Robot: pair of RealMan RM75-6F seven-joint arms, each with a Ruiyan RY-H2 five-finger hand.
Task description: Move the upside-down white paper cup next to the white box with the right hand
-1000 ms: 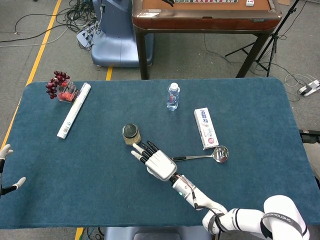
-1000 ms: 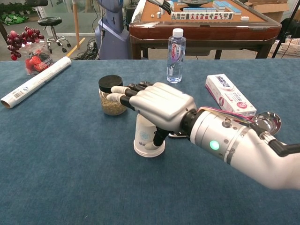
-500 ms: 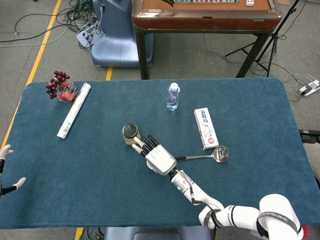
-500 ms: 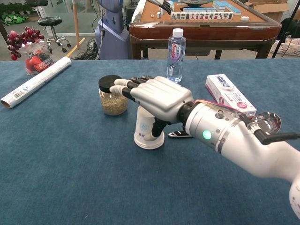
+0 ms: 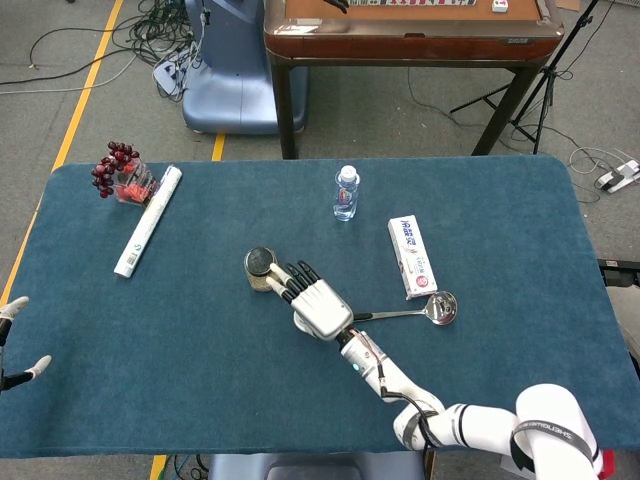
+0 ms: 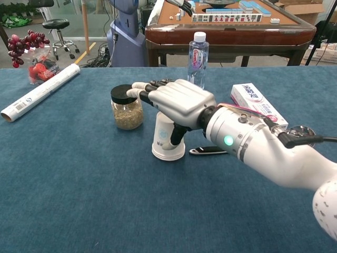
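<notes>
Right hand point(image 6: 176, 100) lies palm-down over upside-down white paper cup point(image 6: 167, 138), thumb against its side, fingers stretched flat toward jar point(image 6: 127, 107); firm grasp unclear. Chest view shows cup; head view hides it under the hand point(image 5: 312, 303). Cup stands beside jar, well apart from white box point(image 6: 258, 106). Spoon point(image 5: 430, 309) just right. Left hand point(image 5: 14, 340) barely visible at table edge, state unclear.

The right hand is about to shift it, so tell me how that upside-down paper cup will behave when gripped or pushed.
The paper cup is thin-walled and probably very light, so a firm squeeze from the right hand could dent it. Standing on its wide rim it looks fairly stable, yet a push near its top might tip it. On the carpet-like table cover it would likely drag rather than glide.
</notes>
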